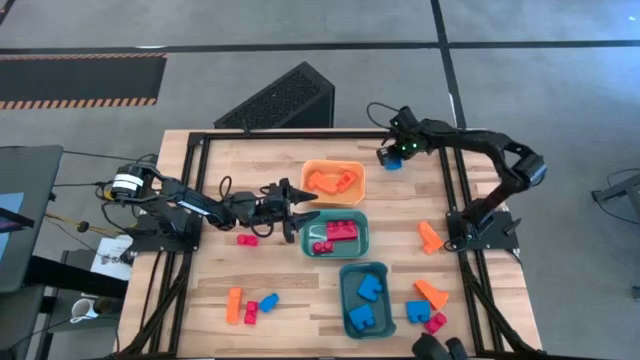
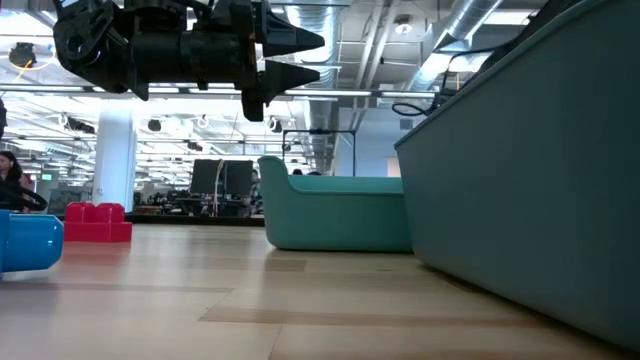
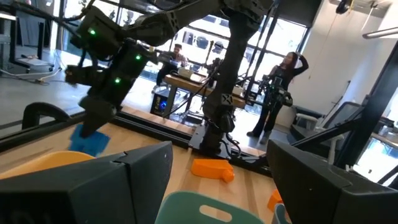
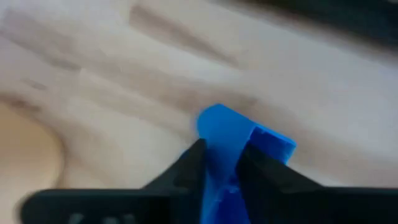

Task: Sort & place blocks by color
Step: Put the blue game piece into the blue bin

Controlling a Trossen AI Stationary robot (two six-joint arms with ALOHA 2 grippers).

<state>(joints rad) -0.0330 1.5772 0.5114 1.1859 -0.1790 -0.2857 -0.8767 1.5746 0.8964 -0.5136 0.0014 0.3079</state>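
Observation:
A blue block (image 4: pixel 249 134) sits at the far side of the table, beside the far right corner of the orange bin (image 1: pixel 350 166). My right gripper (image 1: pixel 391 157) reaches down over it and is shut on it; the left wrist view shows the same block (image 3: pixel 90 140) under those fingers. My left gripper (image 1: pixel 303 209) hovers open and level over the table's middle, pointing at the bins, with nothing between its fingers (image 2: pixel 295 42). Orange blocks lie in the orange bin, red ones in the middle teal bin (image 1: pixel 362 236), blue ones in the near bin (image 1: pixel 345 275). My right gripper pinches the blue block's narrow raised part (image 4: pixel 224 140) between its two fingers (image 4: pixel 186 171). The fingers come steeply from above, slanting toward the table's far side. I cannot tell whether the block's underside touches the wood.
Loose blocks lie on the wood: a red one (image 1: pixel 247 239) by my left arm, an orange (image 1: pixel 233 305), red and blue group at the near left, and orange (image 1: pixel 429 235), blue and red ones at the right. A black frame (image 1: pixel 190 140) rims the table.

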